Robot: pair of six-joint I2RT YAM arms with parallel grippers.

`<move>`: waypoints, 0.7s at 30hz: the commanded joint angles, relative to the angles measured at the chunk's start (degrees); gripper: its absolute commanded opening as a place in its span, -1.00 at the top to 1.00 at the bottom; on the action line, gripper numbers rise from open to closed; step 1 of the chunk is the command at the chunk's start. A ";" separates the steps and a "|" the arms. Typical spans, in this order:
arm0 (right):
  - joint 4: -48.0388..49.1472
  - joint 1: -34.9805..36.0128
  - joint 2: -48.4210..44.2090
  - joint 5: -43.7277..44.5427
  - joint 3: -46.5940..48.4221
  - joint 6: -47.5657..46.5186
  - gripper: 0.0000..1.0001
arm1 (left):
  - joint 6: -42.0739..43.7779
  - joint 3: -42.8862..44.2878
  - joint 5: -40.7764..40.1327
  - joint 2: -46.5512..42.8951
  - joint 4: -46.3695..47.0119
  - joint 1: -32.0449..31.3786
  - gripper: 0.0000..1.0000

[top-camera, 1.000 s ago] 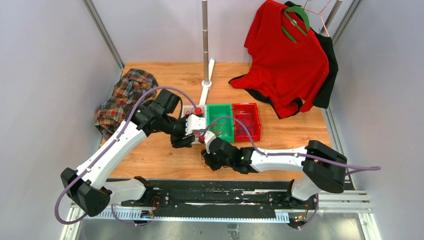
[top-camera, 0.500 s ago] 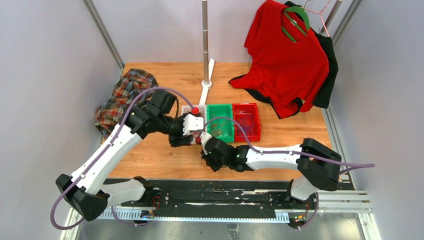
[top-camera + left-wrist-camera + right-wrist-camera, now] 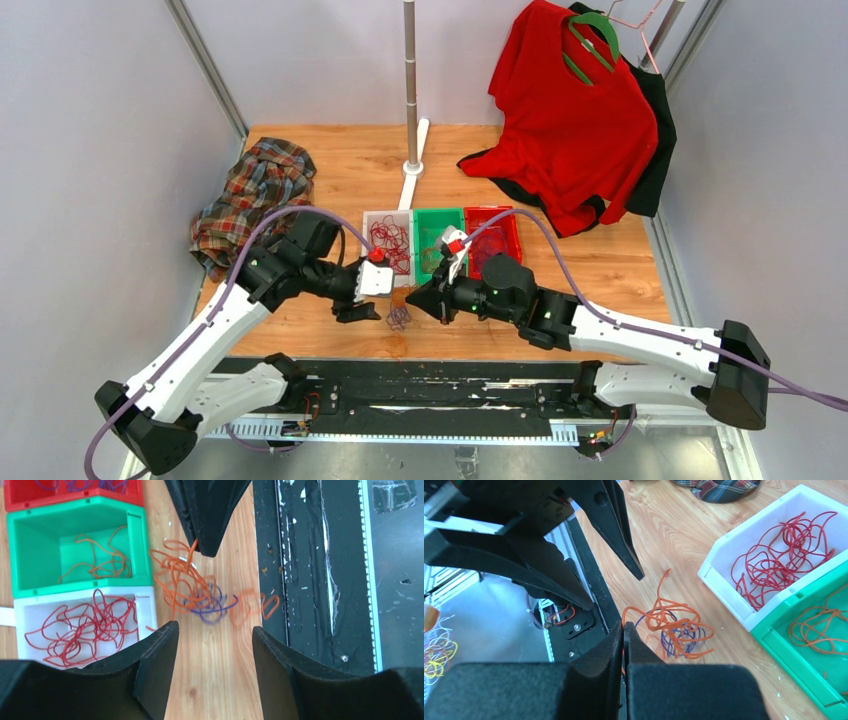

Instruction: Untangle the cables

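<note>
A small tangle of orange and purple cables (image 3: pixel 398 318) (image 3: pixel 200 592) (image 3: pixel 674 630) hangs from my right gripper above the wooden table near its front edge. My right gripper (image 3: pixel 428 300) (image 3: pixel 624 626) (image 3: pixel 209 550) is shut on an orange cable strand at the tangle's edge. My left gripper (image 3: pixel 368 303) (image 3: pixel 212 632) (image 3: pixel 616 592) faces it from the other side, open and empty, just short of the tangle. Red cables fill the white bin (image 3: pixel 368 222) (image 3: pixel 147 605). Orange cables lie in the green bin (image 3: pixel 440 212) (image 3: pixel 30 540). The red bin (image 3: pixel 515 245) holds purple ones.
A plaid shirt (image 3: pixel 250 195) is heaped at the left rear. A red shirt (image 3: pixel 570 130) hangs on a hanger at the right rear. A metal pole (image 3: pixel 410 90) stands behind the bins. The black base rail (image 3: pixel 420 390) runs just past the table's front edge.
My right gripper has closed on an orange strand and lifted it. My left gripper has drawn back toward the front edge, uncovering the tangle.
</note>
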 commanded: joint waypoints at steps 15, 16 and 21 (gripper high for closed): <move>7.71 -3.13 -0.80 -8.73 -0.45 3.66 0.99 | -7.03 -5.33 -3.74 -4.94 23.78 -7.22 0.06; 7.73 -3.32 -0.74 -9.09 -0.48 3.72 0.99 | -7.02 -5.45 -3.50 -5.23 23.81 -7.22 0.12; 8.20 -4.03 -0.64 -10.14 -0.48 4.62 0.99 | -8.36 -5.63 -1.71 -5.50 23.83 -7.22 0.41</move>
